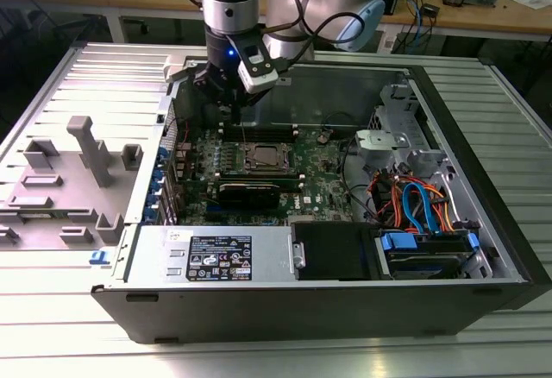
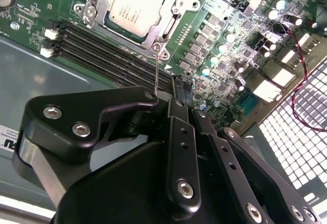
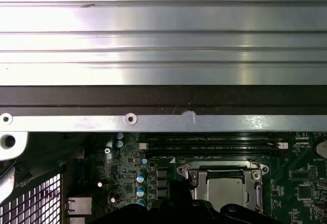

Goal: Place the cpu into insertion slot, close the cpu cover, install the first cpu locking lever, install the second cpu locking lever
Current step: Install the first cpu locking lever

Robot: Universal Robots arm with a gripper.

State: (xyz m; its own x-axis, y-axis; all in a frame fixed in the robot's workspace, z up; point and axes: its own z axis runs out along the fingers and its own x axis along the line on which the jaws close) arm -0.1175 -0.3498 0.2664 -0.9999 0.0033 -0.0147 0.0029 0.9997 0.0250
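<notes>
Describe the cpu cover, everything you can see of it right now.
The cpu cover is a thin, shiny silver metal frame with a large square window. It lies flat and closed, and the cpu shows its dull grey top through the window. Screw heads sit at its corners. A thin wire lever runs from one corner towards the gripper. Green circuit board surrounds it.
</notes>
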